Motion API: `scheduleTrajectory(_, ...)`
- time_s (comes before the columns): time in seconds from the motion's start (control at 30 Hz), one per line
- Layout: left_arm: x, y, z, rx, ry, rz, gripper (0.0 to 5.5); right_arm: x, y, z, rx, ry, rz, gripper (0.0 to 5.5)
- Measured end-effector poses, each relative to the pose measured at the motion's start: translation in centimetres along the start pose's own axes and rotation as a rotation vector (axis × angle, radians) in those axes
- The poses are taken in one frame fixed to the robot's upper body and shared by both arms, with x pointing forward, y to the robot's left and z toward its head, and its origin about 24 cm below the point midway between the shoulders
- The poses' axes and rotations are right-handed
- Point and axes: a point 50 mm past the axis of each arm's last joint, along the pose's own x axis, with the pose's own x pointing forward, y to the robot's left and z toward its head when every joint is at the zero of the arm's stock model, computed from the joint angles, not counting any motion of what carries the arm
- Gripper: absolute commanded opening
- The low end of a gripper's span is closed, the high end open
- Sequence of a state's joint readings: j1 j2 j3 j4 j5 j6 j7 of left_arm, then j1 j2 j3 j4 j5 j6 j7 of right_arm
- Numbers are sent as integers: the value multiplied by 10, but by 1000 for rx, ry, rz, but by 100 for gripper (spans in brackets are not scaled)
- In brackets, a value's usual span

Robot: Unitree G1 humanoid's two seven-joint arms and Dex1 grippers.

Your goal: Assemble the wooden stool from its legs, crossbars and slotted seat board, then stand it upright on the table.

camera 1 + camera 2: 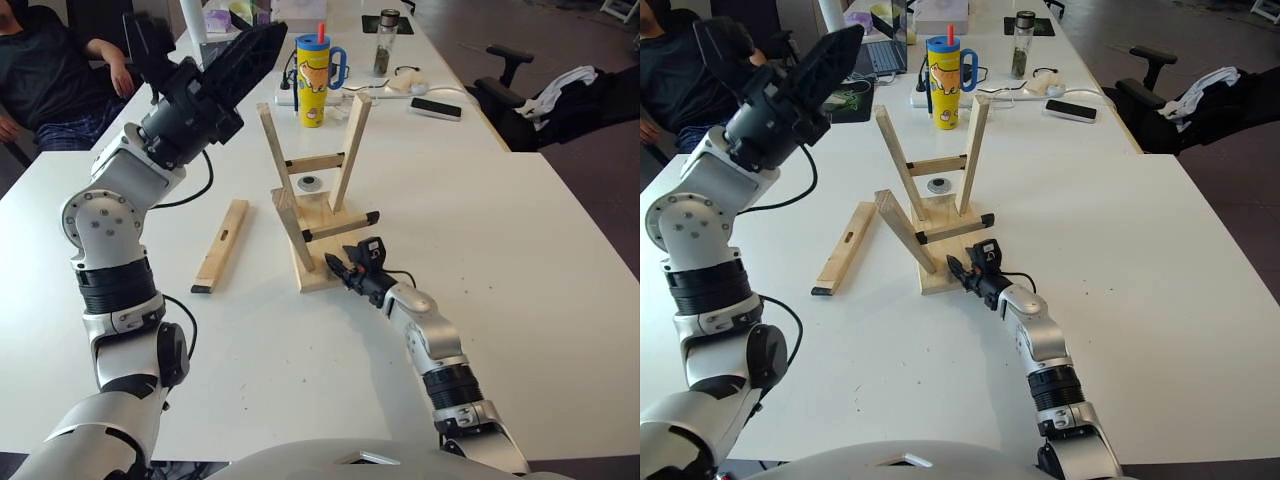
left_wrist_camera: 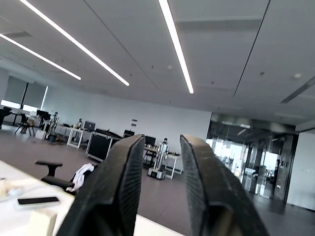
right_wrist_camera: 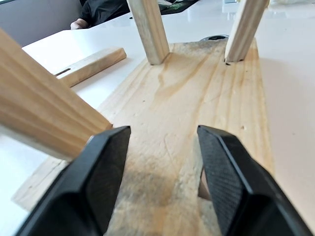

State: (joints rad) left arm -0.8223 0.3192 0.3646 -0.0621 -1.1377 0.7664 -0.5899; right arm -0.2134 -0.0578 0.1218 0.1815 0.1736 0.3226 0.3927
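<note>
White table [image 1: 560,260] is bearing the seat board [image 1: 320,272], legs [image 1: 352,150] up. Your right gripper [image 1: 340,266] is gaping at its end, probably to steady it; left gripper [image 1: 245,55] is hovering above, parted.

Pale wooden seat board [image 3: 197,93] is showing bare, matt grain. Black right gripper [image 3: 161,147] pads [image 3: 236,182] are looking matt, ribbed plastic. White tabletop [image 1: 520,260] is gleaming smooth.

The white surface [image 1: 560,250] runs lengthwise away from the camera. A dark floor [image 1: 600,190] lies to its right, where a black office chair [image 1: 500,100] stands near the edge. Overhead, a white ceiling [image 2: 236,39] carries long linear light strips [image 2: 174,44]. A pale far wall [image 2: 108,110] adjoins glazed doors [image 2: 241,152]. Shaded windows [image 2: 19,96] and further desks [image 2: 74,133] occupy the far end.
</note>
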Motion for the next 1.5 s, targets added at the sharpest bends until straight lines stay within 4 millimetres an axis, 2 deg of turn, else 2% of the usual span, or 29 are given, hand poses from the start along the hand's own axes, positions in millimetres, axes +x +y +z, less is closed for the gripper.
scheduleTrajectory(0.03, 4, -4, 9, -2, -31, -17, 71, 1, 0, 0, 1, 1, 1, 253)
scheduleTrajectory(0.1, 6, -5, 5, 6, 16, -16, 40, 1, 0, 0, 1, 1, -1, 253)
scheduleTrajectory(0.13, 4, -2, -6, 16, 95, 5, 26, 2, 0, 0, 1, 0, -4, 253)
scheduleTrajectory(0.17, -2, 2, -26, 17, 202, 36, 8, 2, 0, 0, 1, -4, -6, 253)
scheduleTrajectory(0.23, -26, 10, -78, -28, 430, 103, 4, 4, 2, 2, -2, -14, -1, 253)
scheduleTrajectory(0.3, -33, 6, -88, 56, 486, 73, 4, 5, 2, 2, 0, -13, -4, 253)
scheduleTrajectory(0.43, -33, 8, -91, 191, 509, 72, 4, 8, 1, 0, 4, 3, -16, 253)
scheduleTrajectory(0.57, -40, 37, -84, 197, 434, 271, 4, 7, 1, -1, 2, 5, -17, 253)
scheduleTrajectory(0.63, -39, 42, -81, 194, 390, 308, 29, 5, 1, 0, -1, -7, -18, 253)
scheduleTrajectory(0.7, -33, 45, -69, 209, 314, 327, 53, 3, 1, -1, 2, -8, -26, 253)
scheduleTrajectory(0.77, -28, 49, -43, 273, 208, 362, 77, 0, 1, -3, 7, -12, -31, 253)
scheduleTrajectory(0.83, -36, 58, -33, 311, 164, 436, 105, -4, 1, -3, 5, -21, -37, 253)
scheduleTrajectory(1.0, -76, 73, -47, 307, 199, 606, 176, -19, -3, -2, -31, -27, -33, 253)
scheduleTrajectory(1.2, -110, 81, -63, 300, 224, 738, 263, -27, -1, -2, -26, -28, -32, 253)
scheduleTrajectory(1.37, -117, 81, -69, 285, 206, 764, 331, -33, 0, 4, 94, -80, -24, 253)
scheduleTrajectory(1.43, -116, 81, -70, 284, 196, 771, 365, -35, -1, 9, 96, -103, -21, 253)
scheduleTrajectory(1.5, -116, 80, -72, 290, 192, 769, 369, -38, -3, 13, 74, -115, -22, 253)
